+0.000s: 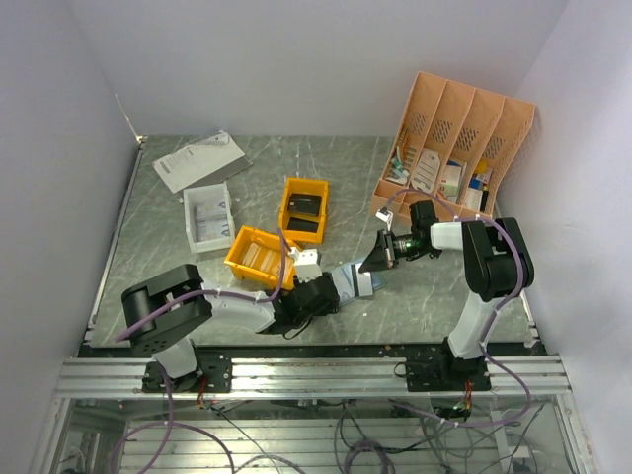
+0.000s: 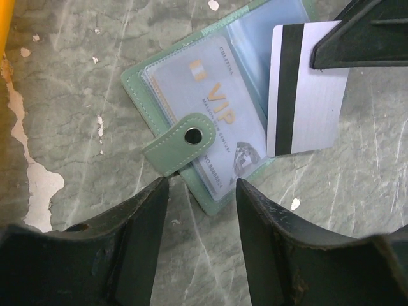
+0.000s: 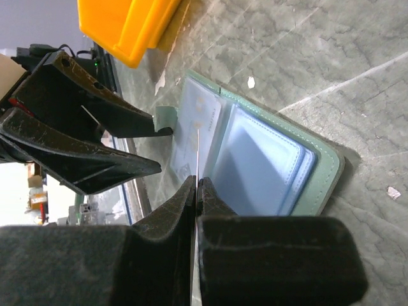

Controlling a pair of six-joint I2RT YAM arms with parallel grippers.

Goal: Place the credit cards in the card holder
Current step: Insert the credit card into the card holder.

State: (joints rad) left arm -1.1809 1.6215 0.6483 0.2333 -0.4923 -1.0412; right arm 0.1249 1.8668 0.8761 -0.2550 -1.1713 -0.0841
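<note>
Tab (image 2: pixel 175 150), card (image 2: pixel 312 102) overlap card holder (image 2: pixel 137 83) (yellow bin (image 3: pixel 124 25) near).

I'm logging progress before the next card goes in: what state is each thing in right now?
card holder: lying open on the table, snap tab undone.
VIP card: tucked in a clear sleeve.
striped card: pinched by the right gripper, overlapping the card holder, not yet tucked in.
left gripper: open, just short of the snap tab, holding nothing.
right gripper: shut on the striped card.
</note>
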